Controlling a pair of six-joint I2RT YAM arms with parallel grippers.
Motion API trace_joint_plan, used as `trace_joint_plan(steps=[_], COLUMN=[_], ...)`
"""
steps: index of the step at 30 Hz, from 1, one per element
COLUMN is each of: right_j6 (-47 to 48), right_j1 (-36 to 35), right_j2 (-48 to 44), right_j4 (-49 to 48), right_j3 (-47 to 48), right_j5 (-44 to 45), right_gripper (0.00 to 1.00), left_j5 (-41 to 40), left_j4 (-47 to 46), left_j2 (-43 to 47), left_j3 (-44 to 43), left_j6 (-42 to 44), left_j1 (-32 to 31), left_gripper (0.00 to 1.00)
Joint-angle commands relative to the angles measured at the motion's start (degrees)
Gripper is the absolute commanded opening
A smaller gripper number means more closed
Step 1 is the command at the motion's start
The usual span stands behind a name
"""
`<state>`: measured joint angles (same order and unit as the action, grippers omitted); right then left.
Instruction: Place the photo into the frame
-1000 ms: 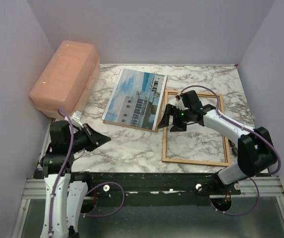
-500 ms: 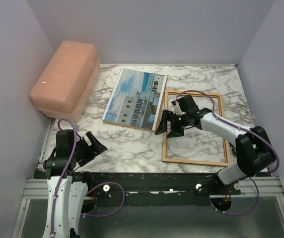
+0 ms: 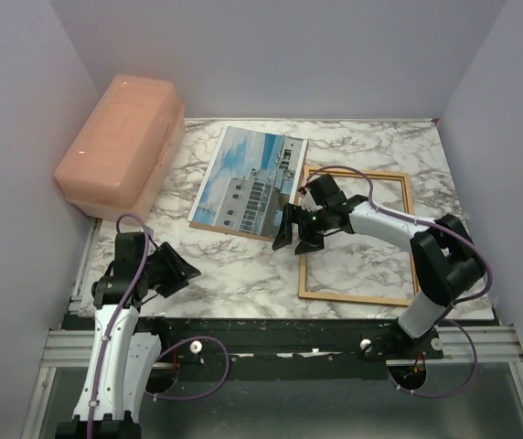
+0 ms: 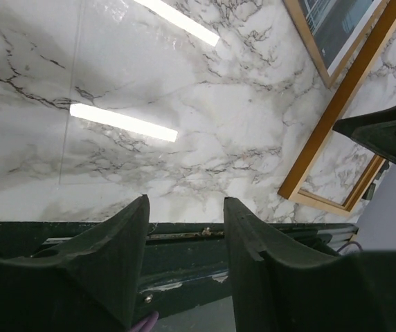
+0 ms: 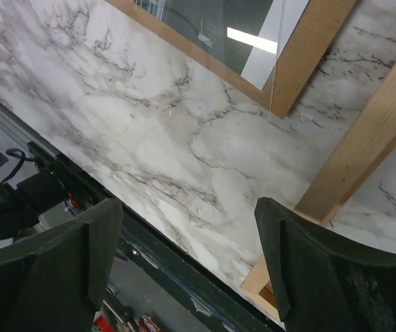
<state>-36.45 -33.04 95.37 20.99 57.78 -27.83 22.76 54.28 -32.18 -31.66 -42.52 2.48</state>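
The photo (image 3: 243, 178) lies flat on a brown backing board at the back middle of the marble table. The orange-brown frame (image 3: 362, 298) lies empty to its right, marble showing through it. My right gripper (image 3: 293, 233) is open and empty, low over the frame's left rail, just off the photo's near right corner. In the right wrist view the photo (image 5: 205, 31) is at the top and the frame (image 5: 364, 149) at the right. My left gripper (image 3: 175, 270) is open and empty near the table's front left. The left wrist view shows the photo (image 4: 340, 24) and the frame (image 4: 329, 131) at its right.
A pink plastic box (image 3: 120, 142) stands at the back left against the wall. Grey walls close in the table on three sides. The black rail (image 3: 271, 331) with the arm bases runs along the near edge.
My left arm has pulled back and down toward its base. My right gripper has moved slightly left, over the frame's left rail by the photo's corner.
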Motion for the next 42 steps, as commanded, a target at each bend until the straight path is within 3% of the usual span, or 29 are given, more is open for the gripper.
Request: trace_joint_plan(steps=[1,6,8,14,20,32,42], right_j6=[-1.09,-0.13,0.15,-0.5,-1.36,-13.78,-20.88], right_j1=[-0.84,-1.2,-1.41,-2.26,-3.43,-3.44,-3.28], right_j2=[2.95,6.38,7.55,10.14,12.31,4.44,-1.6], right_j4=[-0.92,0.7,0.97,1.46,0.09,-23.93,-37.62], right_j3=[3.71,6.24,6.72,8.04,7.65,-7.79,-13.79], right_j5=[3.36,6.94,8.18,12.37,12.16,0.97,-2.99], right_gripper=[0.85,0.85,0.85,0.85,0.85,0.85,0.85], left_j5=[-0.83,-7.09,-8.5,-13.47,-13.75,-12.53,-11.27], left_j4=[-10.11,-16.31,-18.02,-19.07,-20.29,-21.59,-22.59], left_j2=[-5.11,-17.91,-23.4,-33.71,-37.65,-41.12,-43.46], left_j3=[1.34,-1.13,-2.19,-4.01,-4.05,-3.53,-3.62], left_j6=[-7.47,-8.76,-8.14,-6.54,-5.08,-3.27,-2.16], left_j1=[-5.36,-12.88,-14.04,-14.61,-14.61,-14.65,-14.7], left_gripper=[0.46,0.44,0.38,0.36,0.36,0.3,0.24])
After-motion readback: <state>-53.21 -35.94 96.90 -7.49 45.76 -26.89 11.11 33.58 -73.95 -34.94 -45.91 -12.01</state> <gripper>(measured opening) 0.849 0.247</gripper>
